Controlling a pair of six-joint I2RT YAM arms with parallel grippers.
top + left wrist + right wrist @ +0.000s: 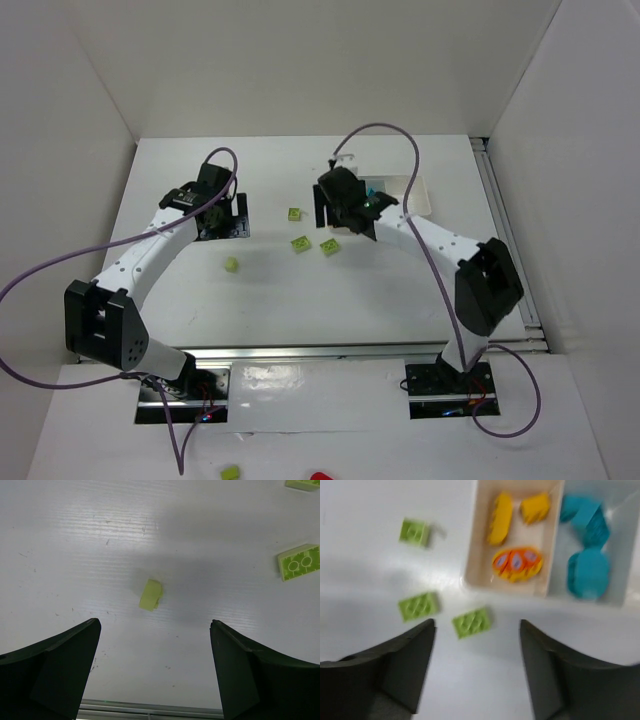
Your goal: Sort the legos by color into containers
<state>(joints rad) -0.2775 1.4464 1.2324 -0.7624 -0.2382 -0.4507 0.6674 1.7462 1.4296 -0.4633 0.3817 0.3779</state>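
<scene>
Over on the right half of the table (400,290), my right gripper (476,630) hangs with its jaws apart and nothing between them, the tray (471,555) at about one o'clock in its wrist view. The orange bricks (516,562) sit in one compartment and the cyan bricks (587,570) in the next. The third compartment runs off the picture, so I can't tell what it holds. The green bricks (418,605) lie loose on the table: two at ten to eleven o'clock of that gripper, and the nearest green brick (471,621) almost in the gap and near the tray's wall. My worry is that closeness. If I close on the nearest one carelessly, a finger could clip the wall and shove the tray, or knock a neighbour away. Carrying green past the two filled cells, a weak pinch could also drop it among the wrong colour. That wrist view is blurred too, so my aim is less sure. At nine o'clock in the top view, my left gripper (155,624) stands wide and empty, with the small pale green brick (151,595) lying tilted at twelve o'clock just ahead of the gap. I judge a piece that small and that crooked could squirt out sideways when the jaws close, or I could press the fingers into the table reaching for it.
</scene>
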